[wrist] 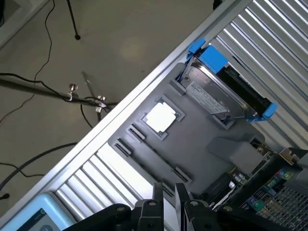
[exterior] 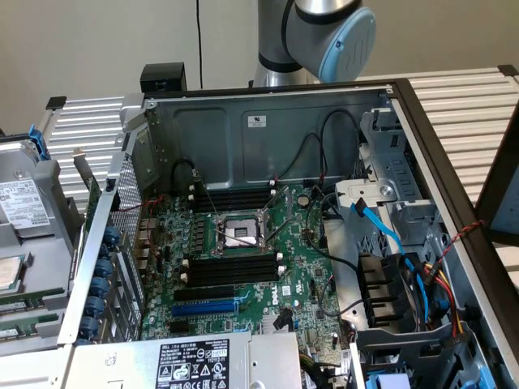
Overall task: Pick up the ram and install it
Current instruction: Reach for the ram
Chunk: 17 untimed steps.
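Green ram on grey tray beside the case, near the parted, empty gripper.

a slatted metal table carries the open computer case, which stands across its slats. just beside the case, on the exterior view's left, a grey tray rests on the same table.

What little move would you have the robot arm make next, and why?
Probably ease the open gripper down toward the grey tray, lining it up over the ram: it holds nothing, hovers above the tray, and the black slots stand empty.
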Each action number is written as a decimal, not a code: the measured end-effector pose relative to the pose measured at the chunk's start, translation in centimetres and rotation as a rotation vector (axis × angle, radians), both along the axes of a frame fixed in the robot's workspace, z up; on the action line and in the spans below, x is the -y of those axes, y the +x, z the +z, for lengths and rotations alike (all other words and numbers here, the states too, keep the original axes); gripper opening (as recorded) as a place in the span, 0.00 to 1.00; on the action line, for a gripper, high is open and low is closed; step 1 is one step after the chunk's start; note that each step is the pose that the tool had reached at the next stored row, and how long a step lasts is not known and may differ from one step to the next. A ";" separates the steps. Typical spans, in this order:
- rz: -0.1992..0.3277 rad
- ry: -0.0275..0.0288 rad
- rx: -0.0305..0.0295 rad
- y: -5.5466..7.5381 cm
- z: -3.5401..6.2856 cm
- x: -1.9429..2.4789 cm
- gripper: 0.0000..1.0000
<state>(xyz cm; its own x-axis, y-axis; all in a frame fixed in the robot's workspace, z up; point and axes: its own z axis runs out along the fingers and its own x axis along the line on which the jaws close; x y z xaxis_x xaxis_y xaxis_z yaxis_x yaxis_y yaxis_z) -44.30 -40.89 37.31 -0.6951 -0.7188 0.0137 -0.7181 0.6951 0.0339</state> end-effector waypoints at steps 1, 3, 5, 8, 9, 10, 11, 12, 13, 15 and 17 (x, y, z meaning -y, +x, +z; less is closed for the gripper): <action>0.019 -0.0006 -0.0001 0.0 -0.04 0.00 0.25; 0.056 -0.0011 -0.0002 0.0 -0.11 0.00 0.25; 0.092 -0.0012 -0.0002 0.0 -0.18 0.00 0.25; 0.147 -0.0014 -0.0001 0.0 -0.29 0.00 0.25; 0.165 -0.0014 0.0000 0.0 -0.33 0.00 0.25; 0.182 -0.0014 0.0000 0.0 -0.37 0.00 0.25; 0.200 -0.0014 0.0000 0.0 -0.41 0.00 0.25; 0.219 -0.0014 -0.0001 0.0 -0.44 0.00 0.25; 0.237 -0.0014 -0.0001 0.0 -0.48 0.00 0.25; 0.273 -0.0014 0.0001 0.0 -0.55 0.00 0.25; 0.311 -0.0014 0.0000 0.0 -0.62 0.00 0.25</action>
<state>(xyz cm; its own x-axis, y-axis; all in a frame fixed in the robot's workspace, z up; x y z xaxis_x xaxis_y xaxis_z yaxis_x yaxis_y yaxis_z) -44.30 -40.89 36.69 -0.4421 -0.8968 0.0148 -0.8962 0.4424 0.0330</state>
